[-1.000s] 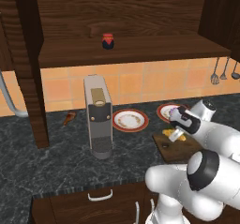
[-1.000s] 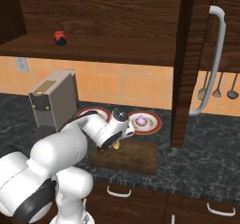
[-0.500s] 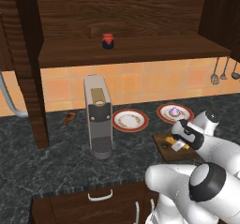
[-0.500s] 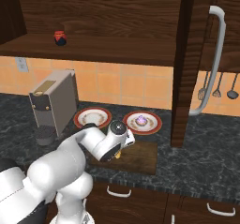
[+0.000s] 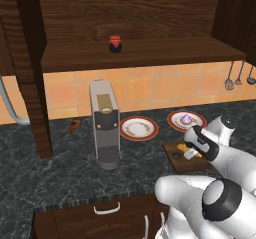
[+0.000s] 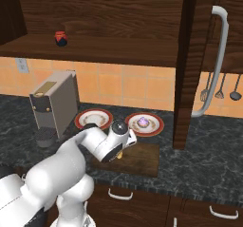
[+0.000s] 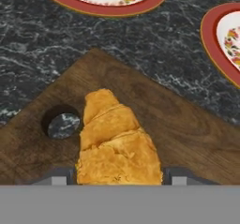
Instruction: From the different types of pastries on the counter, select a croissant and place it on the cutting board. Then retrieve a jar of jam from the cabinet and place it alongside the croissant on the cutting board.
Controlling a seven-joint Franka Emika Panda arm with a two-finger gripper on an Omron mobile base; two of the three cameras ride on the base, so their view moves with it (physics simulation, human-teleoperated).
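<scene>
lowering since before, gripper (image 7: 119,174) sets croissant (image 7: 117,141) on cutting board (image 7: 187,134).

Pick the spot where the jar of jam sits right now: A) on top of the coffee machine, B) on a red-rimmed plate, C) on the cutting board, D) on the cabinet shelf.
D: the jar of jam stands on the cabinet shelf, high above the counter, apart from the cutting board.
</scene>
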